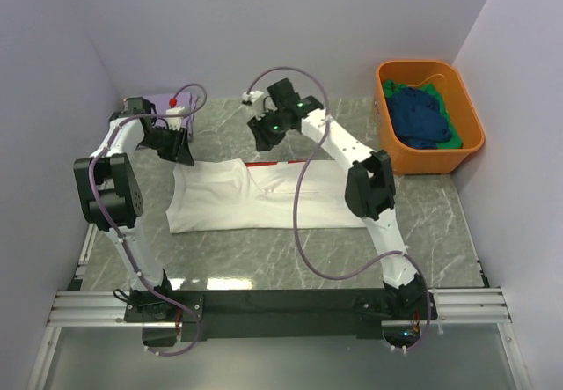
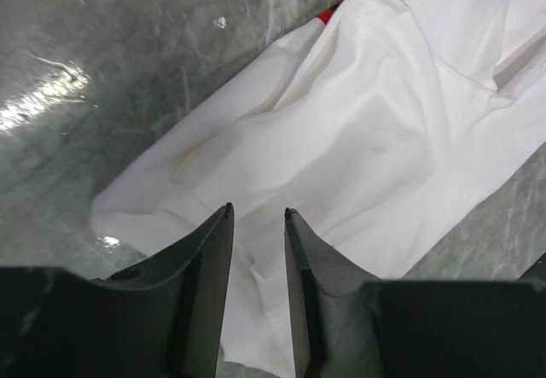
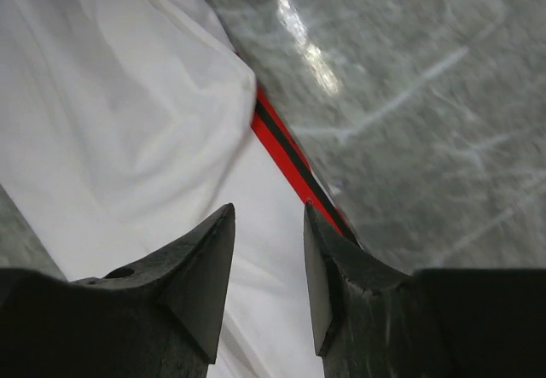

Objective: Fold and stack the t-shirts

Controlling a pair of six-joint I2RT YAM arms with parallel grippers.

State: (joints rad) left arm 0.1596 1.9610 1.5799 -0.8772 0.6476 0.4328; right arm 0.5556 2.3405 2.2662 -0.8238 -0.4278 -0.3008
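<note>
So, the white t-shirt (image 1: pixel 255 201) lies mostly flat in the middle of the desk (image 1: pixel 264 258), folded over so only a thin red strip (image 3: pixel 290 152) peeks out along its far edge. The left claw (image 2: pixel 258 212) hangs over the far-left corner, jaws spread with nothing between them. The right claw (image 3: pixel 269 207) sits over that red edge, spread too, gripping nothing. My worry: if either one pinches just the top layer, the fold peels open instead of travelling as one piece. The left corner looks puffy and wrinkled, so a shallow grab could slip off. Uneven pulls would skew the whole thing too. The dark blue t-shirt (image 1: pixel 422 117) waits in the orange tub (image 1: pixel 471 143).
</note>
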